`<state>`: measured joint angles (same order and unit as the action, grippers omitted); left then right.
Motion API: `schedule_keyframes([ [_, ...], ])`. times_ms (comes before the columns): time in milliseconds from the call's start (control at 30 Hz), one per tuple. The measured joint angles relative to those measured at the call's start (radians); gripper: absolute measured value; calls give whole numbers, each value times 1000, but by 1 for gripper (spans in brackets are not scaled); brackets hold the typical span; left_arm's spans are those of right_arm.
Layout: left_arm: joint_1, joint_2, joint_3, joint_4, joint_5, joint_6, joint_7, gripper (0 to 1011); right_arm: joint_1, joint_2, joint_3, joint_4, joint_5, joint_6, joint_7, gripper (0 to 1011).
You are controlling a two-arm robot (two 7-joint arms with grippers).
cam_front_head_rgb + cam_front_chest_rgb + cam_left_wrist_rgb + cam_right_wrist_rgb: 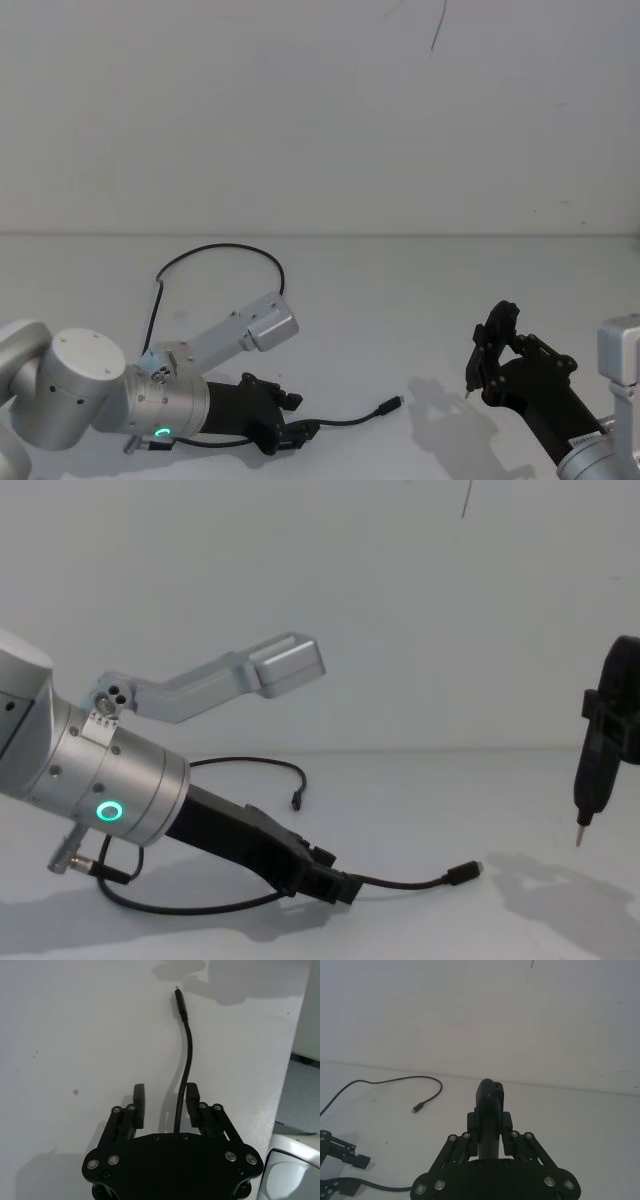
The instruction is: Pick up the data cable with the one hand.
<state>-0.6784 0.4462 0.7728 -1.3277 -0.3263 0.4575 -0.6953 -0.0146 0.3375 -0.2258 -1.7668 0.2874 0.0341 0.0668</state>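
The data cable (345, 420) lies on the white table, a long thin black cord that loops behind my left arm and ends in a metal-tipped plug (391, 405). My left gripper (298, 415) is low over the table, open, and straddles the cable. In the left wrist view the cable (188, 1045) passes between the fingers (139, 1104), close against one of them. The other plug (417, 1108) rests farther back. At the right, my right gripper (492, 352) hangs above the table, shut on a black pen-shaped tool (489, 1097) with a thin metal tip (578, 837).
The white table's edge (294, 1060) runs close beside the left gripper, with floor beyond. A plain white wall (320, 120) stands behind the table. A silver camera bracket (230, 680) juts from my left wrist.
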Motion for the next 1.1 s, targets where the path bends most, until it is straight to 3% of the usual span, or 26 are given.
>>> schedule_keyframes([
  [67, 0, -1, 0, 1, 0, 1, 1, 398, 0, 0, 0, 0, 0, 0, 0, 263],
  [533, -1, -2, 2, 2, -1, 4, 3, 41, 0, 0, 0, 0, 0, 0, 0, 263],
  [767, 2, 1, -2, -2, -1, -18, 3, 41, 0, 0, 0, 0, 0, 0, 0, 263],
  [1100, 16, 43, -22, -27, -19, -111, -42, 41, -4, 3, 12, -13, 18, -14, 31, 263],
])
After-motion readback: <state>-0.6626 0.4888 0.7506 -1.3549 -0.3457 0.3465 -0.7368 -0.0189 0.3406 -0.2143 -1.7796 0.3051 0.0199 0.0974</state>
